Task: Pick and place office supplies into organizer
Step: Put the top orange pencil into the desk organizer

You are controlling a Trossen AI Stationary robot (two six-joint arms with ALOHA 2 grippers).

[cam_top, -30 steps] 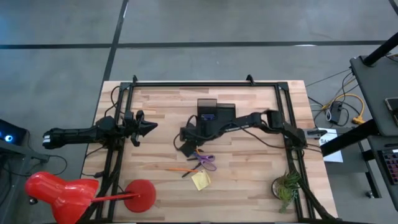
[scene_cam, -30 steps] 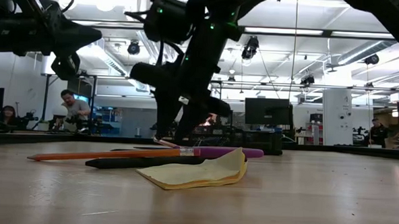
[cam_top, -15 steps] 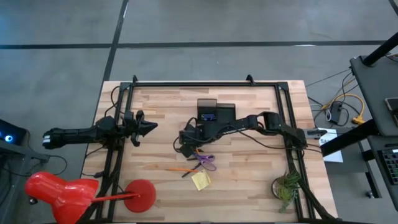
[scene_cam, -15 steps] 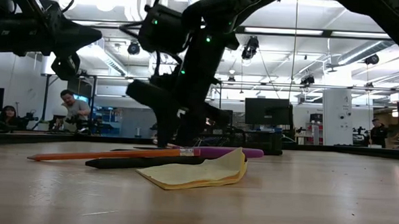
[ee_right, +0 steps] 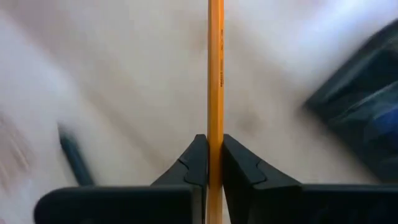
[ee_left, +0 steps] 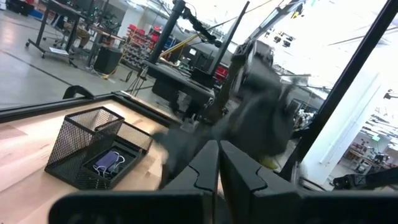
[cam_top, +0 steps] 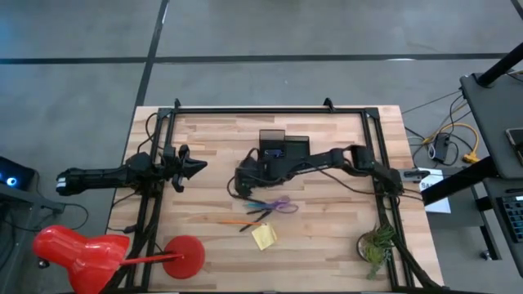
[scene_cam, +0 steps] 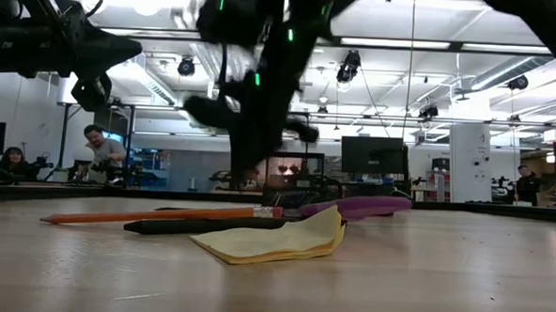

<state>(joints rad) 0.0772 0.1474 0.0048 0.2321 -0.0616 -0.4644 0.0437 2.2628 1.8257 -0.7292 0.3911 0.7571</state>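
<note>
We note bright overhead ceiling lights, glare through the left wrist view, motion blur smearing both wrist views.

green plant [cam_top: 377, 247], red lamp [cam_top: 82, 253], wooden table [cam_top: 212, 139]

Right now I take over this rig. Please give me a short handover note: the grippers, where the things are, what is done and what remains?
Right gripper: shut on a yellow pencil, near the organizer.
Left gripper: shut on nothing, waiting at the table's left side.
Organizer: something small and bluish lies in its low compartment.
On the table, in front of the organizer: purple scissors, orange pencil, two black pens, yellow sticky pad.
Left: place the held pencil, then those five.
</note>
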